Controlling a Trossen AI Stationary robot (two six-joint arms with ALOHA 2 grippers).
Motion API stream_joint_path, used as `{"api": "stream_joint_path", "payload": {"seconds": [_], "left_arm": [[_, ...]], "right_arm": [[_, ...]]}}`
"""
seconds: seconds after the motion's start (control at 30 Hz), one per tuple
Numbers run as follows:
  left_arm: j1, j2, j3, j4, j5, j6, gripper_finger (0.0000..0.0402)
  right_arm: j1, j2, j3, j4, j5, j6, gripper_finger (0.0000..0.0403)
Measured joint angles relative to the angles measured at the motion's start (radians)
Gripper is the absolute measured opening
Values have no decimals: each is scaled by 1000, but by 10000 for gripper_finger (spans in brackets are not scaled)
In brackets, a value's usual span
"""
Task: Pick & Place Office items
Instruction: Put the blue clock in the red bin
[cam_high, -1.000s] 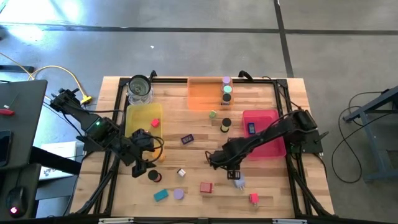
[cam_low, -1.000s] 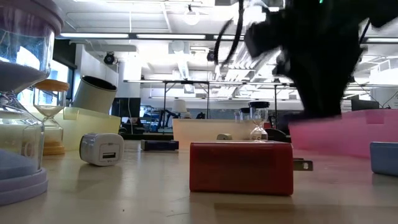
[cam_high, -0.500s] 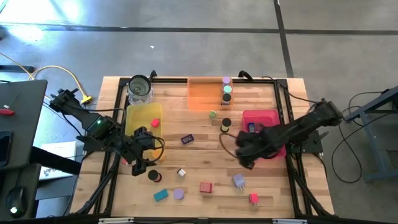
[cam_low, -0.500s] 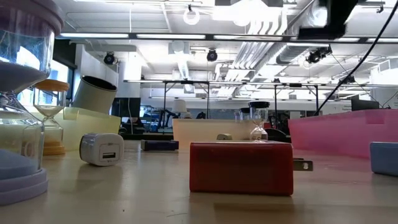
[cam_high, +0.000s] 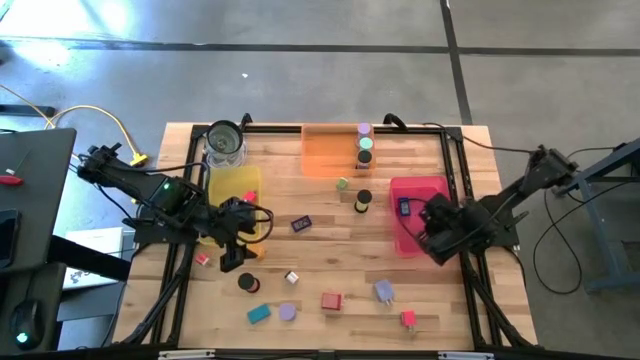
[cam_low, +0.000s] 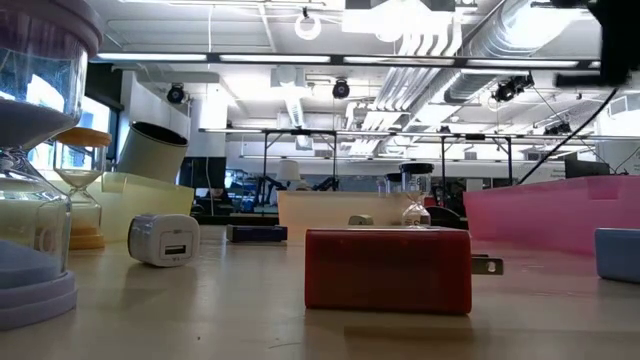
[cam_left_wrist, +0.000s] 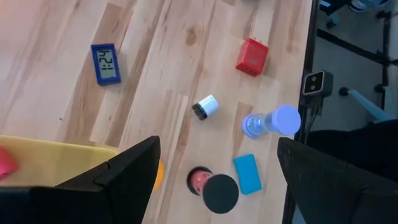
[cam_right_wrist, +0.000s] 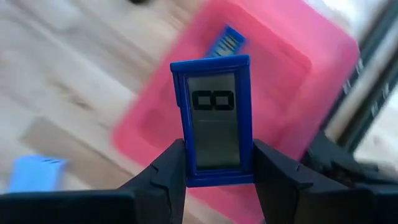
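A dark-blue block with a small grey display is pinched between the two fingers of the right gripper, which are closed against its sides. It is carried above the pink tray at the right of the table, where another blue piece already lies. The block is gripped only along its lower part, so a slip or tilt on release is judged possible, and it could land on the tray's rim or on the piece already inside. The left gripper is held wide apart and empty beside the yellow tray, over the black cylinder, the teal block and the white piece, well clear of the right arm.
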Motion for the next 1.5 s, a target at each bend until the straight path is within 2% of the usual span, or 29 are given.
{"api": "stream_joint_path", "payload": {"seconds": [0.23,0.33,0.5,0.7,0.93,1.17,1.4,1.5], "left_arm": [[-4,0,0,0,4,36,317],[0,0,0,1,4,68,317],[26,1,0,1,4,112,317],[77,1,0,4,5,128,317],[107,1,0,5,67,125,317],[107,1,0,5,69,112,317],[98,1,0,5,84,71,317],[88,1,0,5,84,70,317]], "right_arm": [[-15,-136,-222,87,-7,210,137],[-60,-180,-300,153,-11,216,136],[-174,-212,-393,284,-106,133,141],[-331,-185,-391,290,-131,94,144],[-523,-177,-391,307,-207,-6,164],[-721,-122,-423,471,-311,-152,150],[-838,-42,-428,470,-304,-209,160],[-873,-4,-428,496,-352,-271,163]]}}
